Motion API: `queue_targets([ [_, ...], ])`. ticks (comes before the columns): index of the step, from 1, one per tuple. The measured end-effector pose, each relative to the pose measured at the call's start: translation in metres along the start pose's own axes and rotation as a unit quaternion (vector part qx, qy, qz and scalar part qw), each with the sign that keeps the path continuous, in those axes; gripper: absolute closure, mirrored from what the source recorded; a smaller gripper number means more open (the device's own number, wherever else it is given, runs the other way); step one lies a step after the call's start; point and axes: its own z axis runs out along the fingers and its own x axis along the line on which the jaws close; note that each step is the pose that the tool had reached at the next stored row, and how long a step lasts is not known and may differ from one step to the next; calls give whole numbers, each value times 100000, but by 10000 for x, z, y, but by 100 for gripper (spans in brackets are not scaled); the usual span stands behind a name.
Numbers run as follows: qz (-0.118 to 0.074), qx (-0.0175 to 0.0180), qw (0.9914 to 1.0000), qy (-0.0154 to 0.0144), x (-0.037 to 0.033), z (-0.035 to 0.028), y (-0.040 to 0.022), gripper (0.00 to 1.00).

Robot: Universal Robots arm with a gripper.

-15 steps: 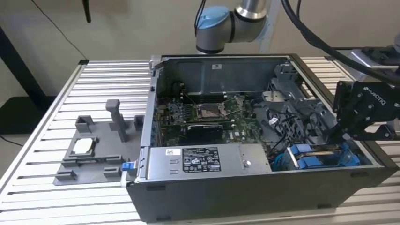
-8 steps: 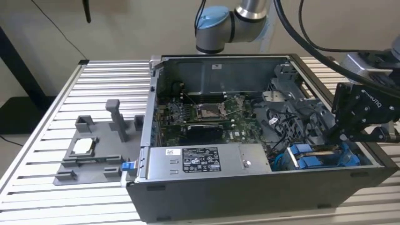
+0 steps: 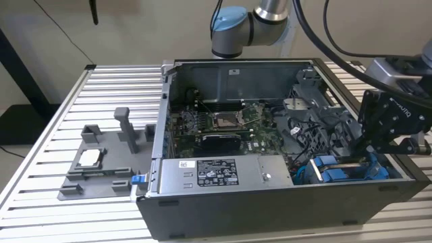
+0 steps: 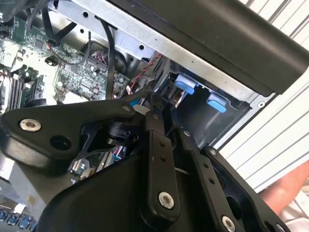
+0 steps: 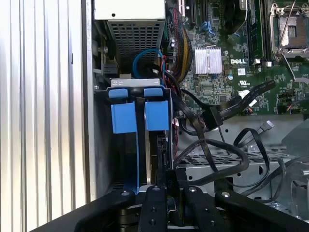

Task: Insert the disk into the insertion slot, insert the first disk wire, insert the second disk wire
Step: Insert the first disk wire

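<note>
The disk (image 5: 150, 145) stands on edge in the insertion slot (image 5: 104, 145), the drive cage at the case's front corner on the exterior view's right. Its blue caddy tabs (image 5: 157, 113) stick up out of the cage. In the exterior view the disk (image 3: 343, 165) shows as a silver strip between blue caddy parts (image 3: 331, 174). My gripper (image 3: 356, 151) reaches down to the disk's free edge. The fingers (image 5: 157, 203) lie close together, shut, in both wrist views, with the gripper (image 4: 153, 99) tip at the cage. Loose black disk wires (image 5: 227, 108) hang beside the cage.
The open case (image 3: 270, 202) lies on a slatted table (image 3: 108, 101). Inside it are the motherboard (image 3: 226, 126) and a silver labelled power supply box (image 3: 223, 174). A grey fixture (image 3: 101, 162) sits at the exterior view's left. A bundle of cables (image 5: 181, 53) runs beside the cage.
</note>
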Motion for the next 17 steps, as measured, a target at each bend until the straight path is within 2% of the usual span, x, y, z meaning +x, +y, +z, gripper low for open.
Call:
queue_targets([
  [12, 9, 90, 100000, -16, 3, 41, -4, 81],
  [17, 7, 101, 100000, 15, 7, 78, -9, 81],
])
